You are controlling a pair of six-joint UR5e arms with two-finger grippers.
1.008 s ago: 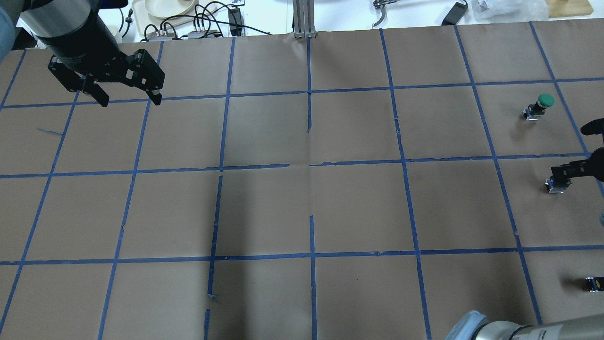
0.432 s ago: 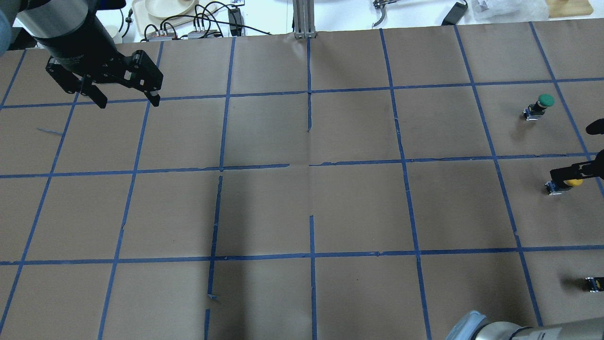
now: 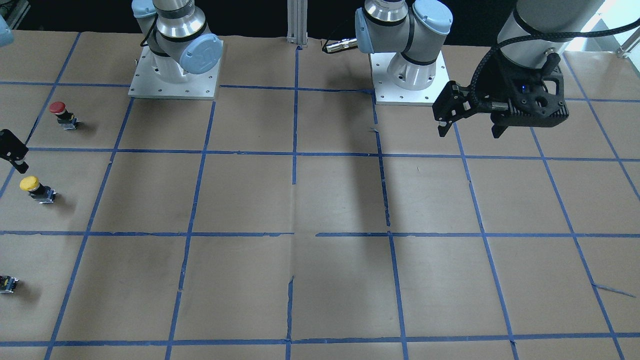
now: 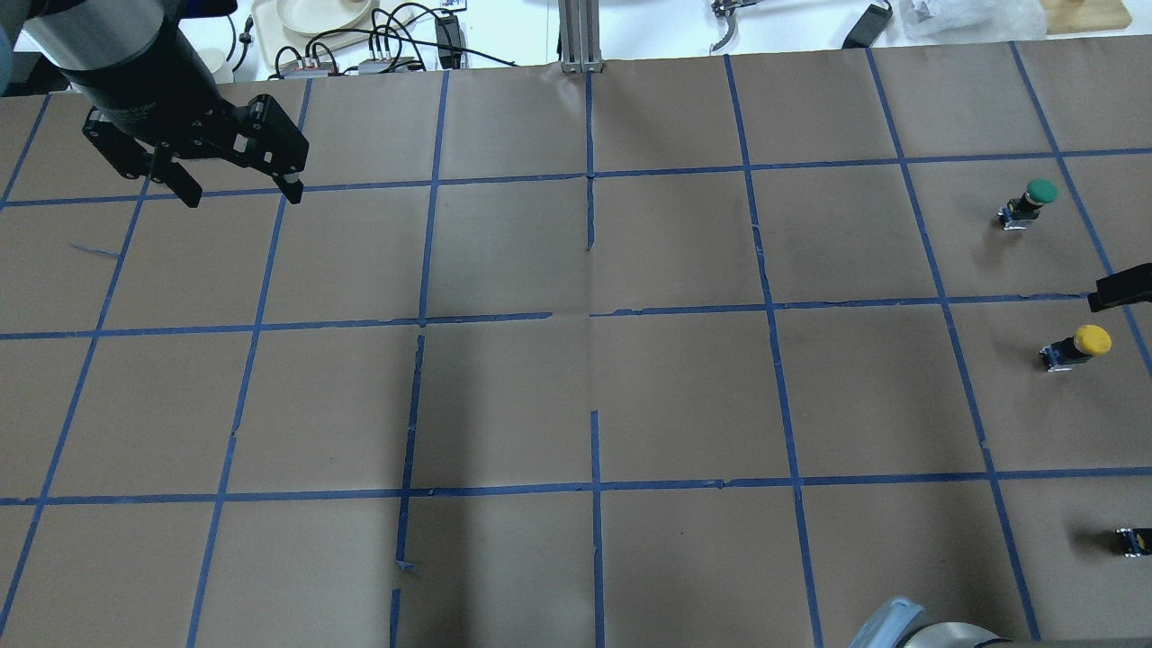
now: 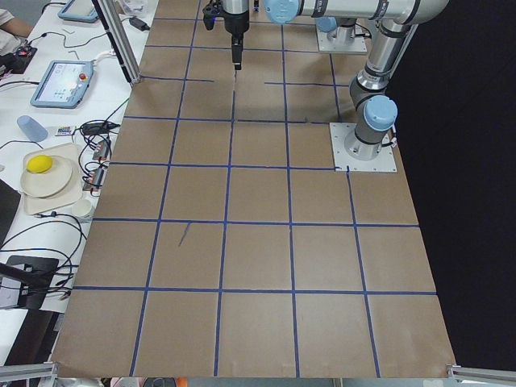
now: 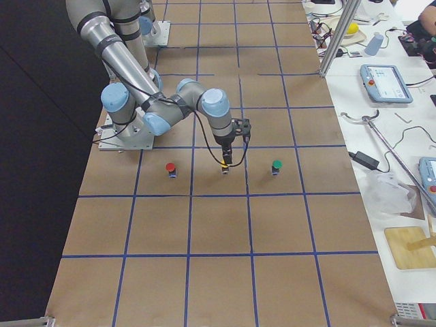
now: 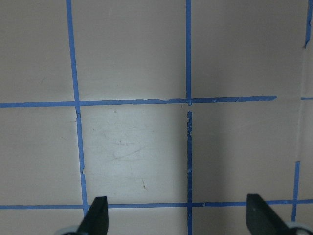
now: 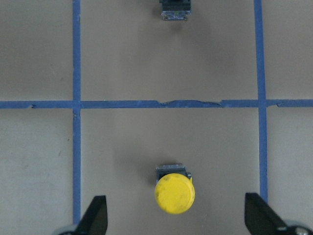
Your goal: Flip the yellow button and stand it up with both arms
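Observation:
The yellow button (image 4: 1080, 346) stands cap up on the brown paper at the table's right edge. It also shows in the front view (image 3: 35, 188) and the right wrist view (image 8: 174, 192). My right gripper (image 8: 176, 220) is open and empty, above the button with its fingers wide on either side. Only one finger (image 4: 1120, 288) shows in the overhead view, apart from the button. My left gripper (image 4: 243, 192) is open and empty, held high over the far left of the table, and shows in the front view (image 3: 470, 132) too.
A green button (image 4: 1030, 200) stands beyond the yellow one and a red button (image 3: 62, 114) on its near side. Only the red button's base shows at the right edge of the overhead view. Cables and a plate (image 4: 319, 13) lie past the far edge.
My right gripper has moved off the yellow button, so its cap now shows in full. My left gripper has hardly moved.

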